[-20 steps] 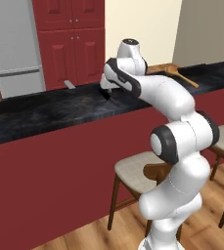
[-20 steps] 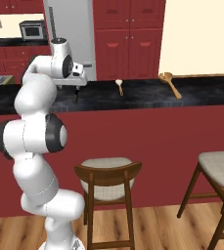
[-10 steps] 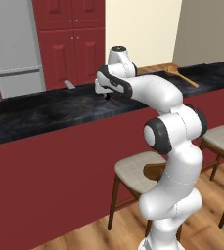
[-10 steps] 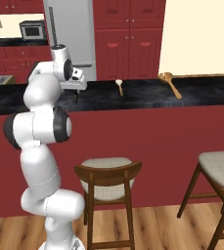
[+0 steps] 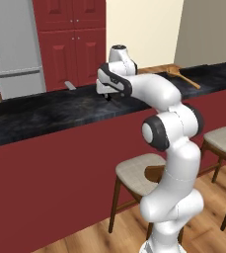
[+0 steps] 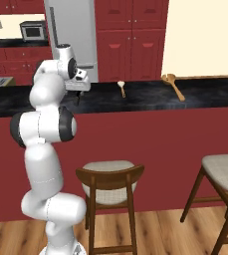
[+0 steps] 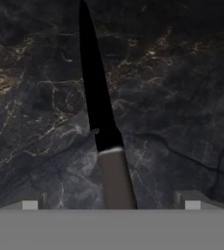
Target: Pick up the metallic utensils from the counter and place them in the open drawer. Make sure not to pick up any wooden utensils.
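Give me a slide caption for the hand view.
Open gripper poised over the knife lying flat on the black counter, a fingertip on each side.

Counter (image 5: 45,116) — glossy black stone, grey-veined. Directly on it: 1 knife (image 7: 101,122), lying flat, dark part toward 12 o'clock in the hand view; 2 wooden spoons (image 6: 174,87) — pale one at 9 o'clock of the darker.

Counter (image 7: 182,97): glossy black stone, faint grey and tan veins. Knife (image 7: 101,127): matt black part, dull grey smooth metal-looking part. Spoon (image 6: 174,86) near counter's right end: tan wood. Fridge (image 5: 13,49): smooth grey metal.
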